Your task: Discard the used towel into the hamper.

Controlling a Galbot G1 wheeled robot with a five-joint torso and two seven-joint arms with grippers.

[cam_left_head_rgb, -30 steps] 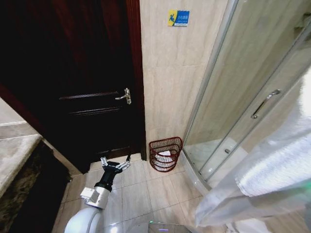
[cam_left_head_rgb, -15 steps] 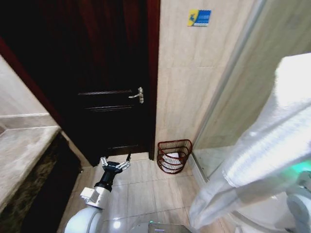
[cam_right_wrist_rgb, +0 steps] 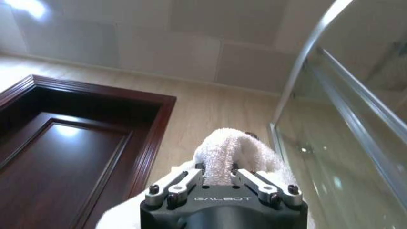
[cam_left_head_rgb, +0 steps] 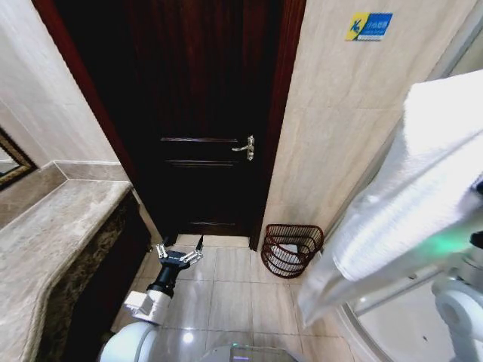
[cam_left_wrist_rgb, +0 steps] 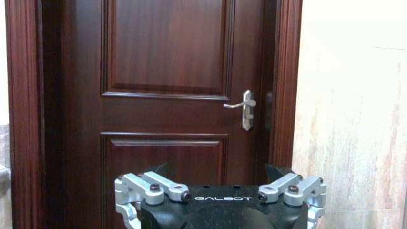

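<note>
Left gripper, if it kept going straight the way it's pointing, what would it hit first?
Most likely the dark wooden door. The left gripper, held low over the floor tiles with its fingers spread, faces that door squarely, and nothing stands between them. The hamper sits off to its right.

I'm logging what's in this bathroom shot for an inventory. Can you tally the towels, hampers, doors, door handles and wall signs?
White towel: 1
Wicker hamper: 1
Dark wooden door: 1
Door handle: 1
Blue and yellow wall sign: 1
Total: 5
</note>
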